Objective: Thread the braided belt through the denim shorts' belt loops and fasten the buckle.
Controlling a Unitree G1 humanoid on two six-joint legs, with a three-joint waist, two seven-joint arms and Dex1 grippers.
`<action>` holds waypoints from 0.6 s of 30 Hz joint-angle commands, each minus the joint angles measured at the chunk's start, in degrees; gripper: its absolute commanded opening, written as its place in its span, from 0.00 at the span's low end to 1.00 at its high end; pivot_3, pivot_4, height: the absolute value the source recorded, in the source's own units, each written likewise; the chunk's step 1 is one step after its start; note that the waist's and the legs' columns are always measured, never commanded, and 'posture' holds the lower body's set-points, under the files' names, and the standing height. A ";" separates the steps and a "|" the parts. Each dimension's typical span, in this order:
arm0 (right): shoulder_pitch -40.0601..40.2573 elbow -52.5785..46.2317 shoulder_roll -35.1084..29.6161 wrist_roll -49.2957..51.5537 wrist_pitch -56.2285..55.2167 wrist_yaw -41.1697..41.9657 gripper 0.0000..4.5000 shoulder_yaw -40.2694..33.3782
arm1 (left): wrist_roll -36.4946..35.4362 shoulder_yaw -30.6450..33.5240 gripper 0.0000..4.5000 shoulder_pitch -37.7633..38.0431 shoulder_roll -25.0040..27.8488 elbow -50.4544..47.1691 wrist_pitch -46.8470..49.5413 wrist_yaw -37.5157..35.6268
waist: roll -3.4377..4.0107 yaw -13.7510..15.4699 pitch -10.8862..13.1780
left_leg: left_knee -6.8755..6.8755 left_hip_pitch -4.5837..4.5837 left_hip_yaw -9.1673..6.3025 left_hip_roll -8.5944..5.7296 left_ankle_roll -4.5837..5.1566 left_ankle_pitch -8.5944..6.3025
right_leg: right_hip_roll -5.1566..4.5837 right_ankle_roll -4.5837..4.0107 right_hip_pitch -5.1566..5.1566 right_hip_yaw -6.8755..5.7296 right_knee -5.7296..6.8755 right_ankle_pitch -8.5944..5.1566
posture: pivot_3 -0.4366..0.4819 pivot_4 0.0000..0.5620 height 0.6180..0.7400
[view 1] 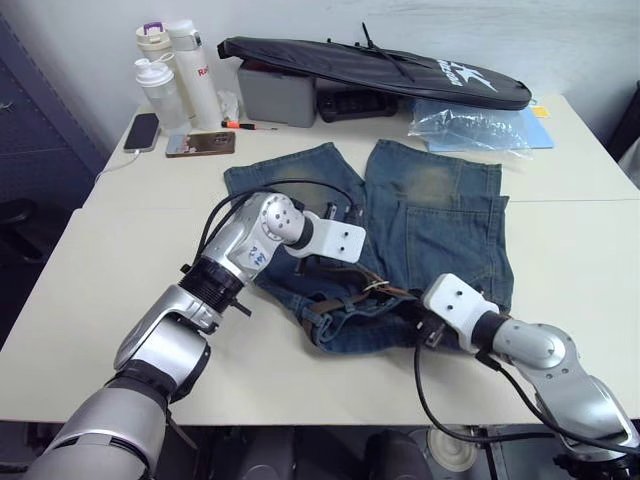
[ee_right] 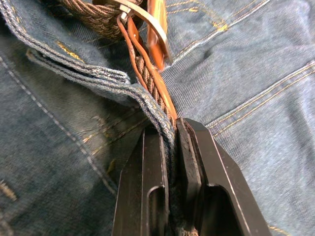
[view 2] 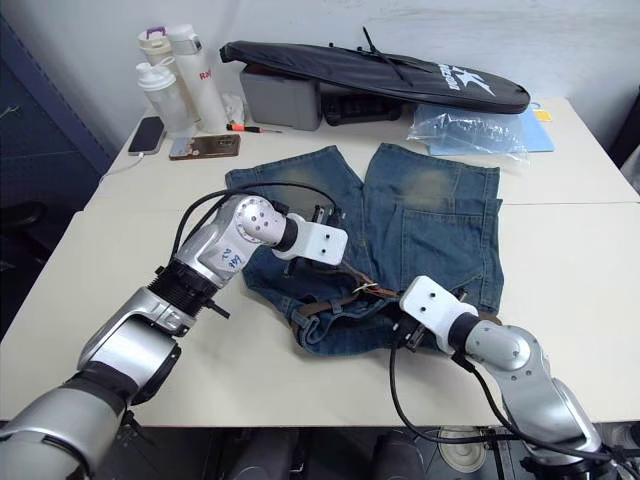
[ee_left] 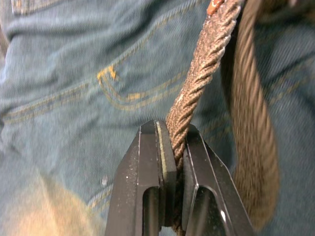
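Two grippers over the denim shorts (view 1: 440,220), mid-frame on the table (view 1: 120,280) in the head view. Left wrist view: left gripper (ee_left: 173,147) pinches the braided belt (ee_left: 197,78), centre frame. Right wrist view: right gripper (ee_right: 172,135) clamps belt plus waistband edge; buckle (ee_right: 142,17) at top.

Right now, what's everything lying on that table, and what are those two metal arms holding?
denim shorts: one, faded blue, table centre.
braided belt: one, brown, along the waistband.
buckle: one, silver, at the waistband.
bottles: three, white, far left corner.
phones: two, one dark, one brownish, beside the bottles.
grey box: one, far edge.
black bag: one, long, far edge.
plastic bag: one, clear, far right.
table: one, cream.
left gripper: black, shut on the belt.
right gripper: black, pinching waistband and belt.
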 commanded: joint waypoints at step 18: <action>-0.16 -2.23 -0.21 -1.24 -0.55 0.47 0.02 2.13 | -3.01 -0.35 0.00 2.89 -3.83 -10.63 9.76 -8.25 | 0.01 -0.06 0.00 | 0.01 0.00 0.00 0.00 0.00 0.00 | 0.00 0.00 -0.01 0.01 0.02 0.00 | 0.48 0.27 0.31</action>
